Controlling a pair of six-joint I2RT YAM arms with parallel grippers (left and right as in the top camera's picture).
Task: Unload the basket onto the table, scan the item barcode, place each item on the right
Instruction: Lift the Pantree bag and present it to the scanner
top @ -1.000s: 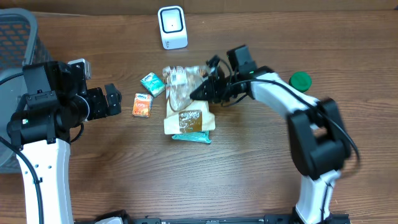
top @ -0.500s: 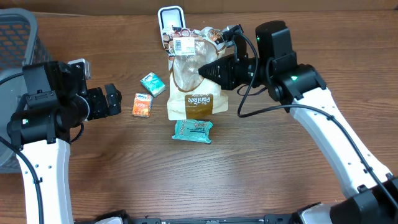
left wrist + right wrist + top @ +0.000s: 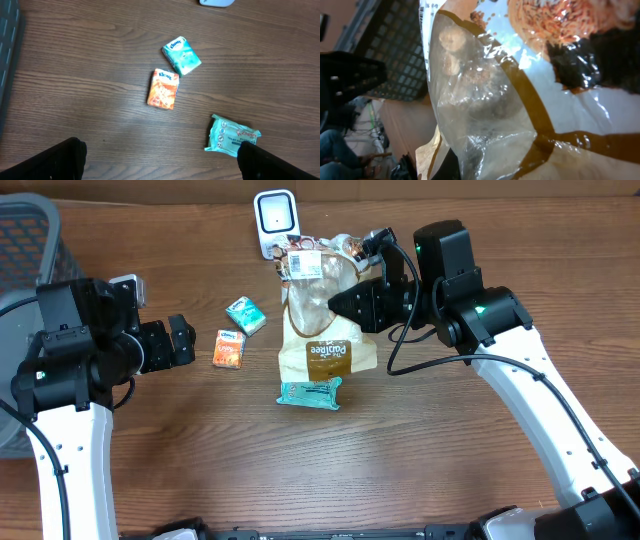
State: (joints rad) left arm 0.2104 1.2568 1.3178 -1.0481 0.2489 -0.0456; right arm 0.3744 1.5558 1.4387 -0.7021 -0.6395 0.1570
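My right gripper (image 3: 342,302) is shut on a clear and tan bread bag (image 3: 318,330) and holds it up off the table. The bag's white barcode label (image 3: 303,265) faces up at its far end, just right of the white scanner (image 3: 276,220). In the right wrist view the crinkled bag (image 3: 485,95) fills the frame, with one dark finger (image 3: 455,167) showing beside it. My left gripper (image 3: 185,340) hovers open over bare wood at the left, its two fingertips (image 3: 55,160) wide apart and holding nothing.
An orange tissue pack (image 3: 229,348) and a teal tissue pack (image 3: 245,314) lie left of the bag. A teal wipes packet (image 3: 312,392) lies under its lower end. A dark mesh basket (image 3: 25,240) stands at the far left edge.
The right arm lifted the bread bag off the table and carried it up beside the scanner, then shifted it slightly right. The left arm has not moved.
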